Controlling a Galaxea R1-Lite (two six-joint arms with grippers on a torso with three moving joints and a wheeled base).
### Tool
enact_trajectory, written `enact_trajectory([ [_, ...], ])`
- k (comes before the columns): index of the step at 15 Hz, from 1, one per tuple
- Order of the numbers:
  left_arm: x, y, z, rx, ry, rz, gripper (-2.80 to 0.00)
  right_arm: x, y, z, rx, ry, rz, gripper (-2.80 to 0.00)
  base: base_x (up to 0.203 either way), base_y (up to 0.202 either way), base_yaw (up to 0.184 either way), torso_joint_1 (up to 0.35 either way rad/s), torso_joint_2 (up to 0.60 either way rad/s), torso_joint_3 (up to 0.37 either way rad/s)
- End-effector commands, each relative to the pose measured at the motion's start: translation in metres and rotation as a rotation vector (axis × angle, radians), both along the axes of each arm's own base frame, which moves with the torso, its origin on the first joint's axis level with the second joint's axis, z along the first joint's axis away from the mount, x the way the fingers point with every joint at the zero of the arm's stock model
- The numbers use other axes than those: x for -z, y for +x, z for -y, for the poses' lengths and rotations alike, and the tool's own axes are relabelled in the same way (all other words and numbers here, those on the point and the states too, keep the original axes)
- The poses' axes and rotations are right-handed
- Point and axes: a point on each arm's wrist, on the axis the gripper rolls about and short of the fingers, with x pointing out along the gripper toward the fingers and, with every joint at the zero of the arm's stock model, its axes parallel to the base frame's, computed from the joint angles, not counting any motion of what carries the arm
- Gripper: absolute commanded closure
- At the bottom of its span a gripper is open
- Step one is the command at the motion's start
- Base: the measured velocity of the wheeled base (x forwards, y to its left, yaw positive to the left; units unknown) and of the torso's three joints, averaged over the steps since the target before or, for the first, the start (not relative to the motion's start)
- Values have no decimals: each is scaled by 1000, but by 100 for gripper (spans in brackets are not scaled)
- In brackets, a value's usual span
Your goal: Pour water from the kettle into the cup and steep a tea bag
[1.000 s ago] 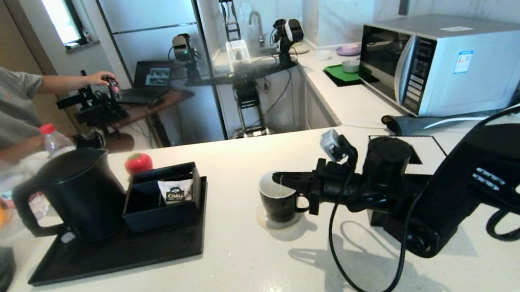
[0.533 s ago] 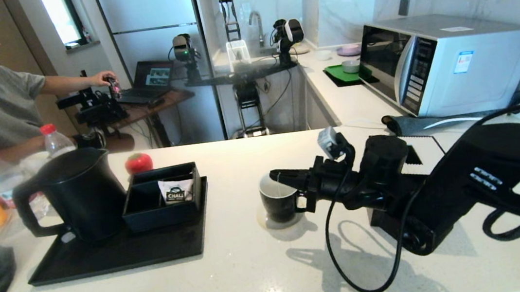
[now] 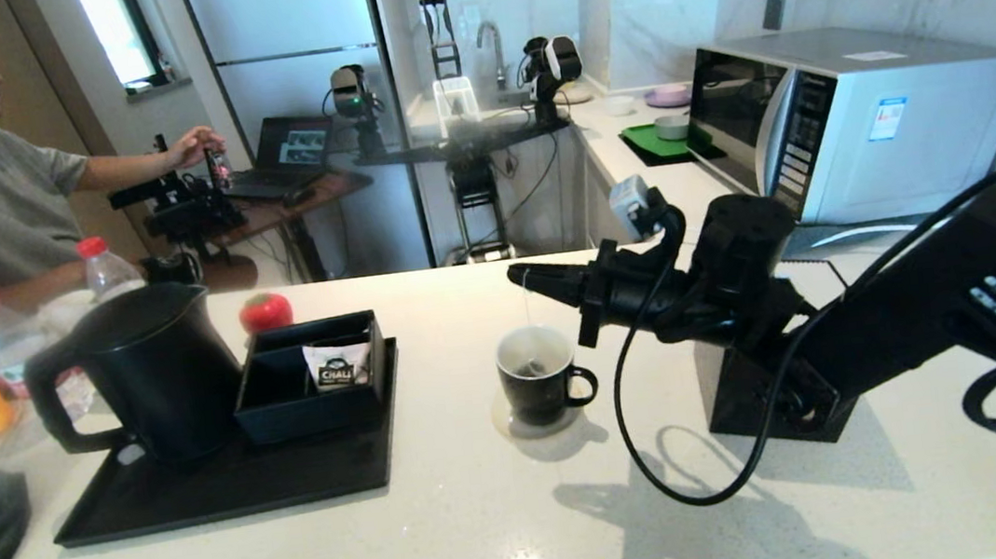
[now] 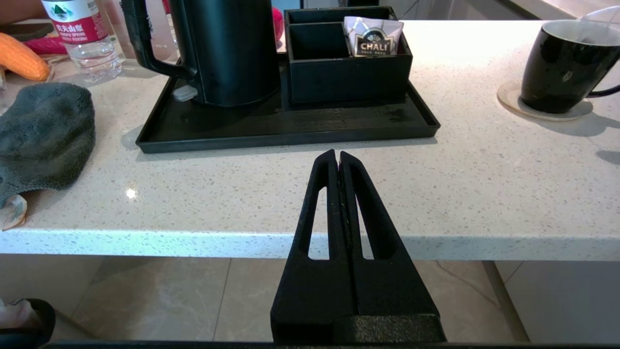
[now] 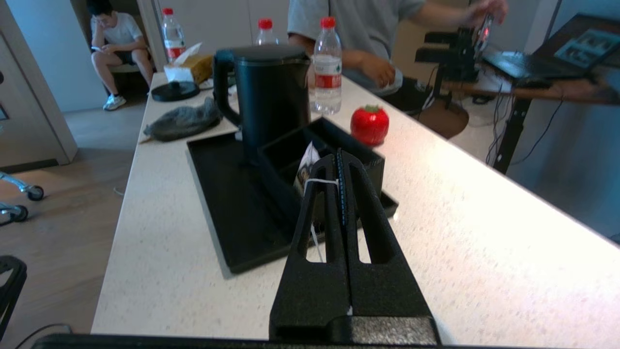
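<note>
I see the bench (image 3: 453, 547) as pale speckled stone, polished, with small glossy highlights. The kettle (image 3: 154, 375) looks like matt black plastic, smooth. The tray (image 3: 231, 488) under it is black with a dull sheen. The cup (image 3: 536, 386) is glossy black outside and white inside, like glazed ceramic. The tea bag (image 3: 531, 369) looks like a thin mesh pouch, and its string is fine and white. My right claw (image 5: 338, 157) is rough, grainy black plastic, and the left claw (image 4: 337, 157) has the same finish. The cloth (image 4: 43, 131) is grey and fluffy.
</note>
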Motion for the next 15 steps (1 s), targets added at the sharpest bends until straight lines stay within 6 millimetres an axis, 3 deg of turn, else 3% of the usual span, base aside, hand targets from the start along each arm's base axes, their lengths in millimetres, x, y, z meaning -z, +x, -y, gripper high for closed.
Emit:
enact_trajectory([
  [1, 0, 0, 0, 0, -1, 1, 0, -27, -1, 1, 1, 34, 60, 0, 0, 0, 0, 0, 0, 0],
  [6, 0, 0, 0, -1, 0, 1, 0, -52, 15, -5, 220, 86, 37, 0, 0, 0, 0, 0, 0, 0],
  [15, 0, 0, 0, -1, -1, 1, 0, -23, 26, -10, 432, 15, -1, 0, 0, 0, 0, 0, 0, 0],
])
